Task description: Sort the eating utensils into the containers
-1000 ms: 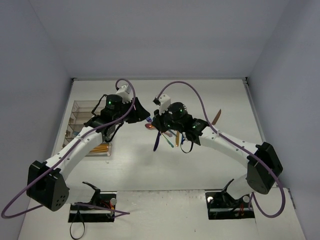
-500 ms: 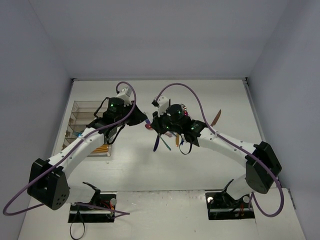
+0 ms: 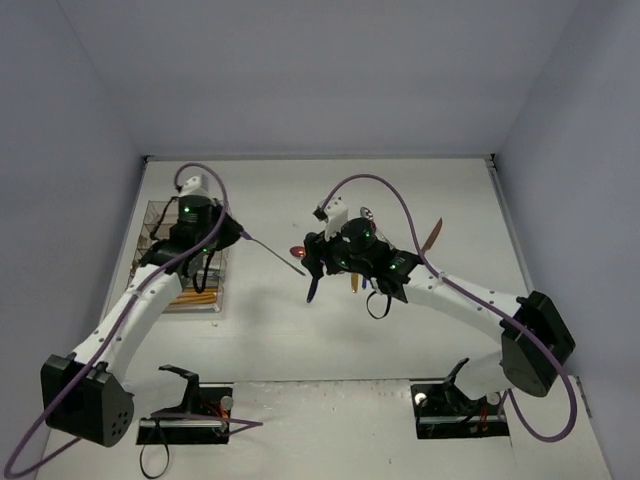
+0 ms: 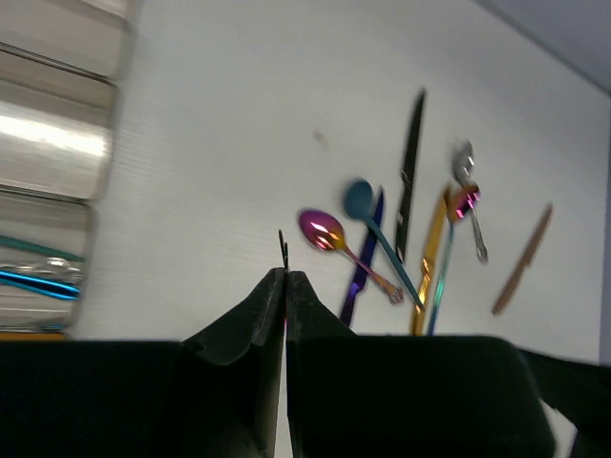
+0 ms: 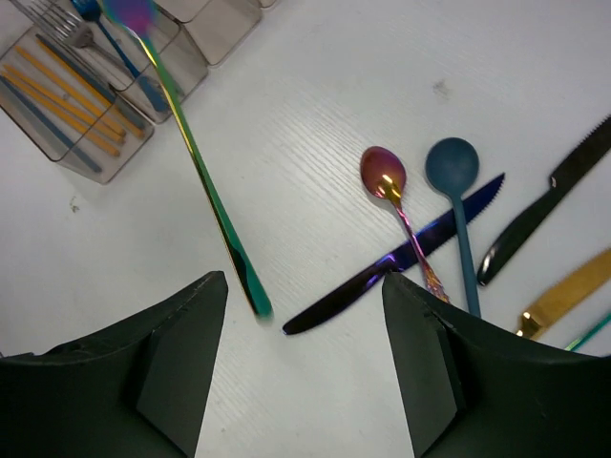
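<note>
The left gripper (image 4: 285, 277), jaws pinched shut on a slim rainbow utensil (image 5: 205, 181), holds it just beside the clear tray (image 3: 158, 212), its free end pointing towards the loose cutlery. The right gripper (image 5: 304, 281) hovers open above a pink spoon (image 5: 384, 174), teal spoon (image 5: 452, 162) and dark blue knife (image 5: 401, 267) on the white table (image 5: 315, 86)

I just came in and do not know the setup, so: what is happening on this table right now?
Cutlery is being sorted into a clear tray. The left fingers are shut on a long iridescent utensil, holding it out between the tray and the loose pile. The right fingers are open above that pile and hold nothing. A pink spoon, a blue spoon and several knives lie unsorted on the table. Gold chopsticks already lie in the tray.
</note>
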`<state>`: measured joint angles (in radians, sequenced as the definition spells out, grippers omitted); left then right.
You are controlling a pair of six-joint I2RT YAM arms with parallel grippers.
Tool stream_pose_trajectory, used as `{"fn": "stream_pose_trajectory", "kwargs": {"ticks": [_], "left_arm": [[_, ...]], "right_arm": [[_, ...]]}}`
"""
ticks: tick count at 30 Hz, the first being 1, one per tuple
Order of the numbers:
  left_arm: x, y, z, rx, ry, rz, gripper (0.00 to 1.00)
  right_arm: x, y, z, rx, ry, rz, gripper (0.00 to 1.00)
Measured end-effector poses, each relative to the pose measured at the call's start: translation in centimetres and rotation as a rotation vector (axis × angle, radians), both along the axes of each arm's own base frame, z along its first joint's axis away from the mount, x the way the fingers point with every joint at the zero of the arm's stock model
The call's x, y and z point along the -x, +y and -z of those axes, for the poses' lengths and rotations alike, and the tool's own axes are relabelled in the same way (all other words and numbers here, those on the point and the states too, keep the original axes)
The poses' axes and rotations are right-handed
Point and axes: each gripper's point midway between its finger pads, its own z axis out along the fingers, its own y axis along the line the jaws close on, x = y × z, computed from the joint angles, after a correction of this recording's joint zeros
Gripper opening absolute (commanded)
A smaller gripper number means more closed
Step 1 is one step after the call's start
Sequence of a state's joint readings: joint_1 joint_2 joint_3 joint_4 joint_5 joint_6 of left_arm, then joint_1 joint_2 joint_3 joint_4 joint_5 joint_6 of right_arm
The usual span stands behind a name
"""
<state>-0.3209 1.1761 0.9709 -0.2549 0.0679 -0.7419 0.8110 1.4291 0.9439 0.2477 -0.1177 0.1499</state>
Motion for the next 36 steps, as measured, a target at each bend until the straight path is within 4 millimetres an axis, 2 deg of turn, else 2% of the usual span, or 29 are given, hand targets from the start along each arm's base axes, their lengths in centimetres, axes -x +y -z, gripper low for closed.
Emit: {"fn": "stream_pose_trajectory", "kwargs": {"ticks": [3,6,12,15,22,30,32,36], "left_arm": [[-0.5,6.1,-0.9,-0.024,-0.016,-0.195,0.00],[-0.1,11.6,-1.5,-0.045,-0.021,-0.365,0.00],[1.5,19.2,-1.0,-0.068,0.019,-0.599,0.00],[2.2,22.1,-0.1,-0.079,0.059,-0.681,0.00],[2.5,24.9,2.8,-0.106,0.158,-0.735,0.00],[1.2,25.8,7.6,-0.114,0.280,-0.728,0.01],[0.8,25.9,8.7,-0.110,0.304,-0.724,0.09],[0.7,25.9,10.3,-0.100,0.351,-0.733,0.35]], "right_arm": [[-0.1,-1.8,-0.4,-0.005,-0.016,0.036,0.65],[-0.6,-3.9,-1.0,-0.020,-0.036,0.086,0.65],[-0.9,-7.4,-0.5,-0.033,-0.033,0.165,0.65],[-0.4,-7.9,0.1,-0.033,-0.018,0.170,0.65],[0.0,-7.9,0.2,-0.045,-0.007,0.168,0.65],[0.1,-7.9,0.2,-0.047,-0.006,0.167,0.65],[0.1,-7.9,0.2,-0.048,-0.005,0.168,0.65],[0.1,-7.9,0.2,-0.049,-0.004,0.169,0.65]]}}
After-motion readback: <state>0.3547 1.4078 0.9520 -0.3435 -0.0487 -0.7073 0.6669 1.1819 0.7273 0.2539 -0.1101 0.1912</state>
